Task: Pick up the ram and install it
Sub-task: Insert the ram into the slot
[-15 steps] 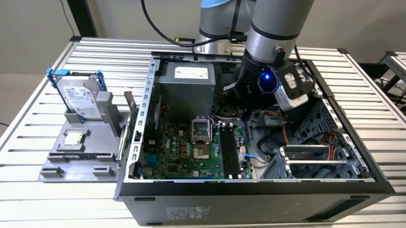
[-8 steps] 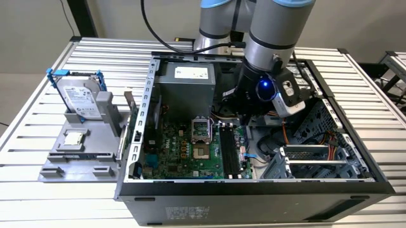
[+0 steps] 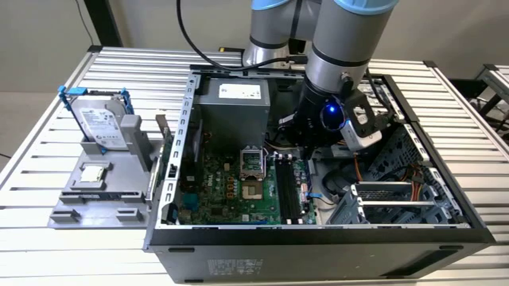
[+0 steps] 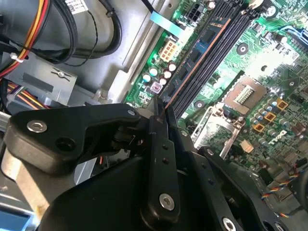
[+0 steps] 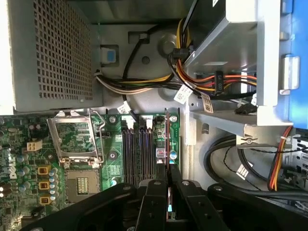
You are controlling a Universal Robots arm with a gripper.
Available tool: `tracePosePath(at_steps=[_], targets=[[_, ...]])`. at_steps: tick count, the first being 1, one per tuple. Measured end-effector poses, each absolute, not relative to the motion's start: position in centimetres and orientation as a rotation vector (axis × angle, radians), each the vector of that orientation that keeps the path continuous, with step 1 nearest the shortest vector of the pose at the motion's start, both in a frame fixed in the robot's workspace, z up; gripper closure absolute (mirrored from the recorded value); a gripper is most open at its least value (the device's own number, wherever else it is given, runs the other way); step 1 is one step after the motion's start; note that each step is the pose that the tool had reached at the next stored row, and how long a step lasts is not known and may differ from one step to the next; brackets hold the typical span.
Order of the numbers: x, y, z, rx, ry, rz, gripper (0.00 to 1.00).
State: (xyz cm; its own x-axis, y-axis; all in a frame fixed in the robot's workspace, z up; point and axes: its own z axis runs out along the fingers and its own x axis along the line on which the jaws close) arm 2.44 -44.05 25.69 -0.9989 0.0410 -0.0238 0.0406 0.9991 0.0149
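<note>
Over the board's slots (image 5: 139, 149), near the middle of the case, the pincer (image 5: 168, 185) is clamped on the ram (image 5: 167, 139), held edge-down above the outermost slot. Step: insertion. My judgement: next needs exact alignment, then a straight, even press

light: bright, even | case interior shadowed (wrist views dimmer) | focus: sharp

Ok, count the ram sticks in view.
1. The ram stands edge-on in the gripper, over the motherboard's memory slots. The other slots look empty; the arm may hide more.
</note>
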Motion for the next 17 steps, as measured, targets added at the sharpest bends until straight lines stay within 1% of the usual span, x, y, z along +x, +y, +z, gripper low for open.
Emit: tracePosePath(at_steps=[17], targets=[[2.1,-45.3,25.1,0.064,3.117,0.023,1.0]])
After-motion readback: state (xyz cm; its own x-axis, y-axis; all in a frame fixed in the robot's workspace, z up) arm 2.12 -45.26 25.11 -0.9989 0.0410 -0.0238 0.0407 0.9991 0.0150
